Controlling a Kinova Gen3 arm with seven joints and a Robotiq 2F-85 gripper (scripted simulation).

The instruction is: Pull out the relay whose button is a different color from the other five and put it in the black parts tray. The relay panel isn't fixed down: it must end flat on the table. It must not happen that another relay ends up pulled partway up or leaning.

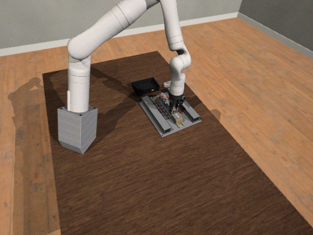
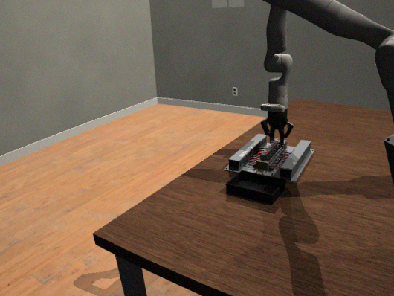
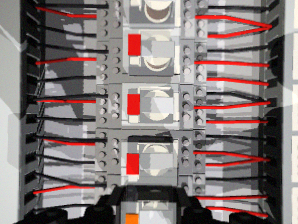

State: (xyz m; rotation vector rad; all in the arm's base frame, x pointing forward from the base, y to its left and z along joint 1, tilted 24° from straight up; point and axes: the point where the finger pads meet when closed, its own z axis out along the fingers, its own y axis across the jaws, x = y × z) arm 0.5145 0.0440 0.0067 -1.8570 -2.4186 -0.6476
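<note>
1. Jaws (image 1: 175,110) (image 2: 276,143) look clamped on the orange-button relay (image 3: 151,218), partway closed. Target is between them, apparently seated; its lower part is hidden.
2. Odd one fits: visible neighbors' buttons are red, though not all five can be checked.
3. Step in hand: the pull. Should go straight up, slow, grip kept firm, no twist. Rocking may jam it in the socket.
4. Panel (image 1: 189,123) (image 2: 230,169) looks flat on the desk (image 1: 133,165) (image 2: 208,232) under the jaws. It's loose, so it could rise with the relay; if so, ease down before retrying.
5. Tight side: nearest red-button relay (image 3: 162,164) sits just beside the jaws. Sideways drift would likely knock it.
6. Wire ducts (image 1: 156,114) (image 2: 298,161) (image 3: 27,145) flank the jaws on both sides, wires (image 3: 232,64) running in between. Clear duct tops before traveling.
7. Open room is above the jaws. Black tray (image 1: 145,90) (image 2: 248,192) is past the panel's far end from them, along the relay row; carry high, lower inside its walls, release.
</note>
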